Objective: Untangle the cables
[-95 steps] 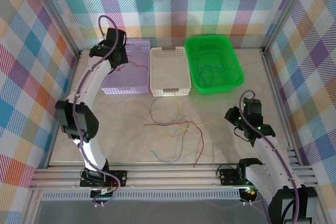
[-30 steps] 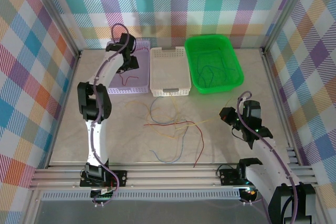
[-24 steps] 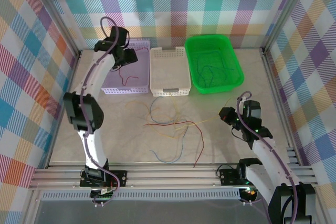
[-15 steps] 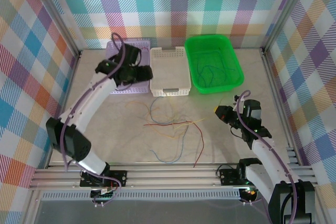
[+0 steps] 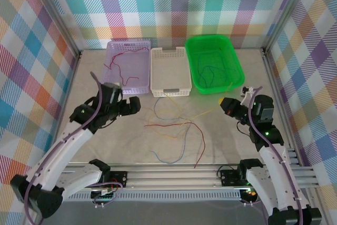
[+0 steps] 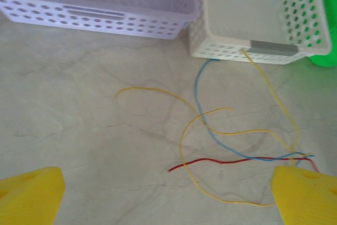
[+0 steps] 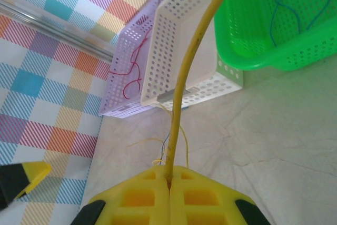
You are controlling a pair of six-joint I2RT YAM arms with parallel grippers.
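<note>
Top external view: three baskets are being shown side by side along the 12 o'clock edge of the table (image 5: pixel 226 146). The purple basket (image 5: pixel 129 42) is at 11 o'clock, the white basket (image 5: pixel 168 50) in the middle and the green basket (image 5: pixel 210 37) at 1 o'clock. The loose cables (image 5: pixel 174 124) are lying mid-table, at 6 o'clock of the white basket: a red cable (image 5: pixel 168 125), a blue cable (image 5: pixel 169 162) and thin yellow strands, all crossing one another. Another red strand is lying inside the purple basket, and dark thin strands are lying inside the green one.

The left gripper (image 5: pixel 134 104) is being held at 9 o'clock of the tangle, near the purple basket's front wall and apart from the cables. In the left wrist view its jaws are being kept spread wide, with one yellow fingertip (image 6: pixel 29 193) at each bottom corner. Ahead, from 12 to 2 o'clock, yellow, blue and red strands are being seen crossing on the table.

The right gripper (image 5: pixel 224 105) is being held at 3 o'clock of the tangle, off the green basket's near corner. In the right wrist view its jaws are being pressed together on a yellow cable (image 7: pixel 192 61), which is being pinched between the pads. The cable is rising toward 12 o'clock and leaving the frame at the top. Whether it is clear of the other cables cannot be told.
</note>
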